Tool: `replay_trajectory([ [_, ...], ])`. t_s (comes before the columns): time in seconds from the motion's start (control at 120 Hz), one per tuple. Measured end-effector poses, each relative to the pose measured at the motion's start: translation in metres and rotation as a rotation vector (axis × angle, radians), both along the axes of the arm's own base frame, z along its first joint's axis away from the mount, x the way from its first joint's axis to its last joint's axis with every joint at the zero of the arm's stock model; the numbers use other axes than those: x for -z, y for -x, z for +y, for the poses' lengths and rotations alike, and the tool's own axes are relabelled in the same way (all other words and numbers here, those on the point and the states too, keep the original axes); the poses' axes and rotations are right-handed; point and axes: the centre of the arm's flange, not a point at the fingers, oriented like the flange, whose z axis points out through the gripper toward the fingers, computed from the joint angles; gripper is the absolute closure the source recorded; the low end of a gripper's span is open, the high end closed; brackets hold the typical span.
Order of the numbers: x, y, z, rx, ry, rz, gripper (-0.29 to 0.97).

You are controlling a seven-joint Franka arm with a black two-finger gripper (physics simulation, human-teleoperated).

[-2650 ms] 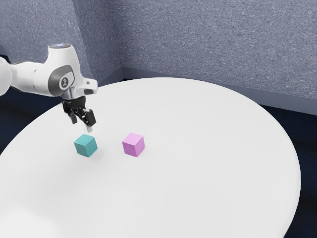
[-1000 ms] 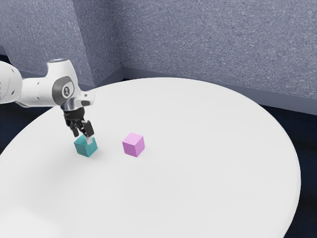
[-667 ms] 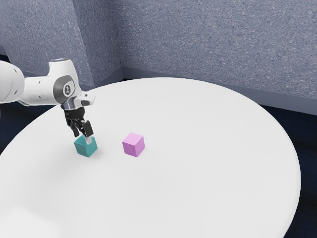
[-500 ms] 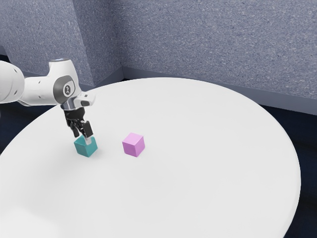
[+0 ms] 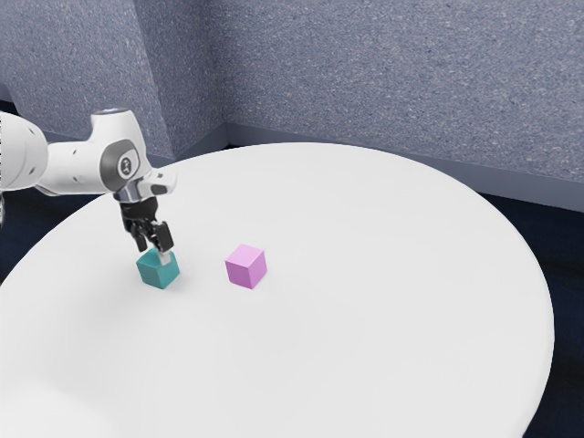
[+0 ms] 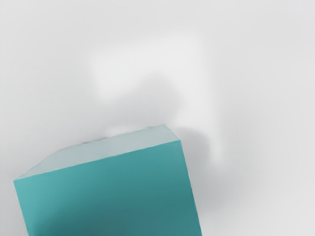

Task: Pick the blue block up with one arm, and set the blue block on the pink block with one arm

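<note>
The blue block, teal in colour, rests on the white table towards the exterior view's left. My gripper is lowered onto its top, one finger on each side, and is not yet shut on the block. In the wrist view the blue block looms large just under my hand, with its shadow on the table behind it. The pink block stands on the table about a block's width to the exterior view's right of the blue one, apart from it and from my gripper.
The round table's edge curves close behind my arm at the exterior view's left. A grey wall corner stands beyond the table. Open white surface stretches to the right of the pink block and toward the front.
My gripper has come down from above the blue block onto it. Over the last second it has held still there, fingers drawing slightly inward. Both blocks stay in place.
</note>
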Motion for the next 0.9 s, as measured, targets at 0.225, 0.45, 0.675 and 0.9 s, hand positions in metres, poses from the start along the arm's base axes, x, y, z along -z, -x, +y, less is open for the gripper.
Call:
replay_trajectory([
  [0.225,0.003,0.001,0.007,-0.025,-0.008,-0.001,0.0],
  [0.45,0.008,0.001,0.008,-0.039,-0.008,0.001,0.0],
  [0.675,0.018,-0.001,0.008,-0.048,-0.006,0.004,0.0],
  [0.9,0.029,-0.004,0.009,-0.056,-0.004,0.007,0.0],
])
